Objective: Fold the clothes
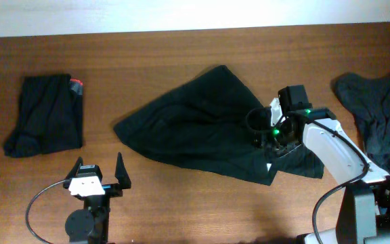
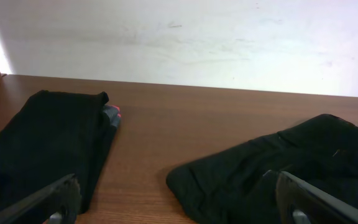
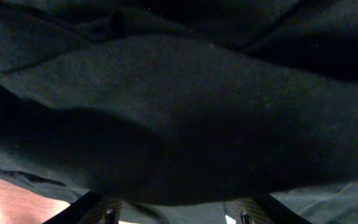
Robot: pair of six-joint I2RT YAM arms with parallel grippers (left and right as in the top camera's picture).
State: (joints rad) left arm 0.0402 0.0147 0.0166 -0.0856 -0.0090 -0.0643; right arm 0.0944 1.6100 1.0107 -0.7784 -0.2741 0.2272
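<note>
Black soft cloth garment (image 1: 195, 125) buries the tips of the right tool (image 1: 271, 146); its grip is unclear. Left tool (image 1: 100, 163), spread wide, should pin the left corner first.

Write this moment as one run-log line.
left gripper open | right gripper on middle garment, grip unclear | left garment folded | right garment crumpled

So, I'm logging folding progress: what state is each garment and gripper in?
Left garment: folded, red tag showing.
Middle garment: spread out, rumpled, not yet folded.
Right garment: crumpled heap.
Left gripper: open, empty.
Right gripper: down on the middle garment's right end; grip can't be told.
</note>
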